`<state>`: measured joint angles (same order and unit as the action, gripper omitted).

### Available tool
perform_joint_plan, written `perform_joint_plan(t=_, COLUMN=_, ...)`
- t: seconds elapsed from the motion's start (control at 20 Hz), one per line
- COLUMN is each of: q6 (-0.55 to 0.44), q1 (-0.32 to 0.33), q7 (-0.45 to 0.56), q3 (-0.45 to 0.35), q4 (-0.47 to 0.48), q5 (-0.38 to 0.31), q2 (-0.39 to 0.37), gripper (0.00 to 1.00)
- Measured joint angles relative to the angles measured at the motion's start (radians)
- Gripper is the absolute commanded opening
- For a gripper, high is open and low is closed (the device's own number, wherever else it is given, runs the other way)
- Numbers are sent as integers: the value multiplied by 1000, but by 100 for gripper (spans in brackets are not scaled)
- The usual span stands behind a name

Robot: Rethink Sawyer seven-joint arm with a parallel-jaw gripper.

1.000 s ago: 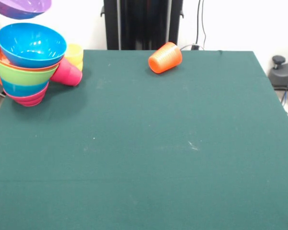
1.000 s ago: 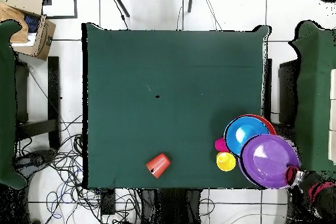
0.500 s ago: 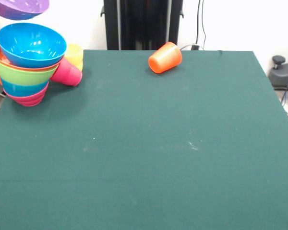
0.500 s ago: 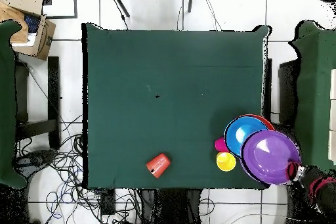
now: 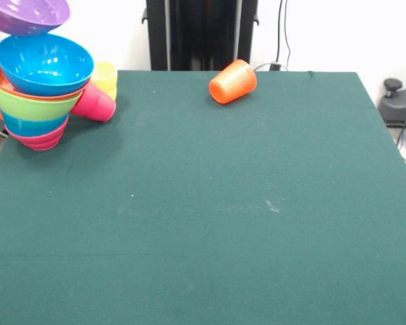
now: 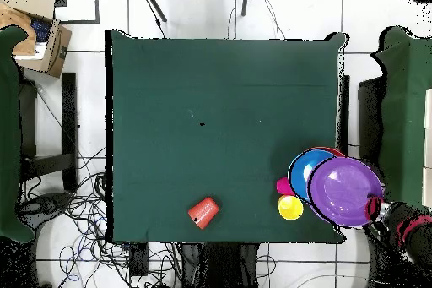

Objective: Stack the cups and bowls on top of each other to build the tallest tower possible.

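Bowls nested in a tower (image 5: pixel 35 95) stand at the table's (image 5: pixel 210 203) far left corner; a purple bowl (image 5: pixel 26 15) hangs above, empty. Gripper (image 6: pixel 377 212) at its rim, fingers' state unclear.

Tower (image 5: pixel 37 101) at table corner: magenta, translucent blue, lime, orange, blue bowls nested upright. Purple bowl (image 5: pixel 27 15) held tilted above it. Yellow cup (image 5: pixel 105 74) upright; red-pink cup (image 5: pixel 95 103) and orange cup (image 5: pixel 233 81) on their sides.
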<state>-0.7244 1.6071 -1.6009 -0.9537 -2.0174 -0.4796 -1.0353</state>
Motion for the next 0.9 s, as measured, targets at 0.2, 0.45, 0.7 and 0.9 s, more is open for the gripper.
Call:
perform_joint_plan(t=0.2, q6=0, q1=-14, q7=0, q3=0, q4=20, q5=-18, q2=22, gripper=0)
perform_joint_plan(t=0.45, q6=0, q1=-26, q7=0, q3=6, q4=40, q5=-44, q2=48, gripper=0)
perform_joint_plan(t=0.7, q6=0, q1=-30, q7=0, q3=10, q4=48, q5=-67, q2=62, gripper=0)
perform_joint_plan(t=0.9, q6=0, q1=-28, q7=0, q3=9, q4=49, q5=-74, q2=64, gripper=100)
